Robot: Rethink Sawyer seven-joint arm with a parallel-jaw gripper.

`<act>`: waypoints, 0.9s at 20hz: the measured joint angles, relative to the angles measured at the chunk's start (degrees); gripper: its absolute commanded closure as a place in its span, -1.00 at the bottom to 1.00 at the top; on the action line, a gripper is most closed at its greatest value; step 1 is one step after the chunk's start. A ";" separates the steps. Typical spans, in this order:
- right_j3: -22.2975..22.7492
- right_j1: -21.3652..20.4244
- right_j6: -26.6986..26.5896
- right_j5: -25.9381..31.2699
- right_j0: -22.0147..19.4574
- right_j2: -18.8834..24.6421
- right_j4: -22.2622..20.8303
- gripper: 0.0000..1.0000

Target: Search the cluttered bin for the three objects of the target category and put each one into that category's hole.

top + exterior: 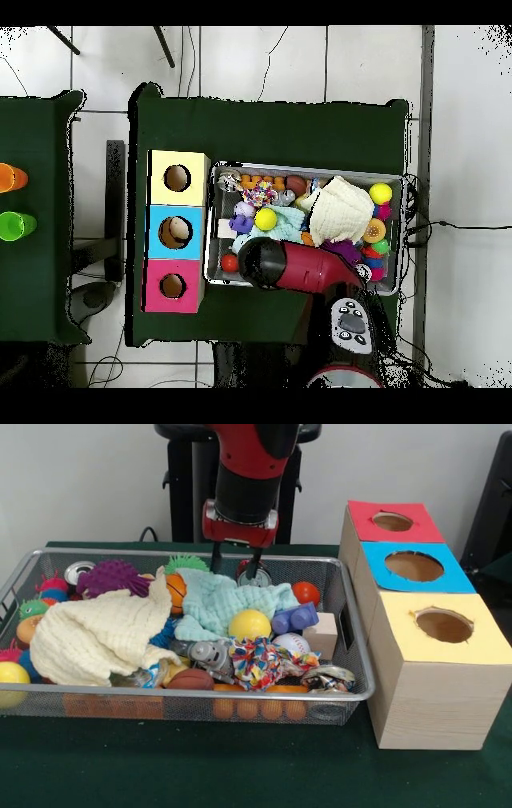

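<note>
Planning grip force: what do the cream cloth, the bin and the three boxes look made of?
Crumpled cream cloth: soft crinkled woven fabric, probably cotton muslin. Wide silver bin: wire mesh with a shiny metal rim. Three boxes: pale wood by the visible grain, with matte tops, possibly paper.

The arm (248, 468) is showing a glossy red shell over a black cylindrical wrist section, ending in a red block with a pale band. Two thin dark fingers (217, 556) are hanging from its gripper (235, 566). From overhead, a grey oval panel (352, 323) with dark buttons is sitting on the arm.
</note>
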 measured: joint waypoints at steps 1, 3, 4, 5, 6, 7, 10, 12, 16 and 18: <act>-0.23 0.23 0.00 0.01 -0.07 0.00 0.00 -1.00; -0.87 1.05 0.00 0.00 -0.38 0.01 0.00 -1.00; -1.00 1.37 0.00 0.00 -0.55 0.04 0.00 -1.00; -1.03 1.55 0.00 0.00 -0.67 0.08 0.00 -1.00; -1.03 2.06 0.00 0.01 -0.94 0.13 -0.01 -1.00; -1.04 2.46 0.00 0.00 -1.11 0.16 0.00 -1.00; -1.04 3.22 0.00 -0.04 -1.25 0.16 0.01 -1.00; -1.04 4.06 0.00 -0.53 -1.24 0.20 0.00 -1.00; -1.06 5.01 0.00 -2.32 -1.28 0.36 0.02 -1.00; -1.05 5.27 0.00 -4.02 -1.41 0.49 0.02 -1.00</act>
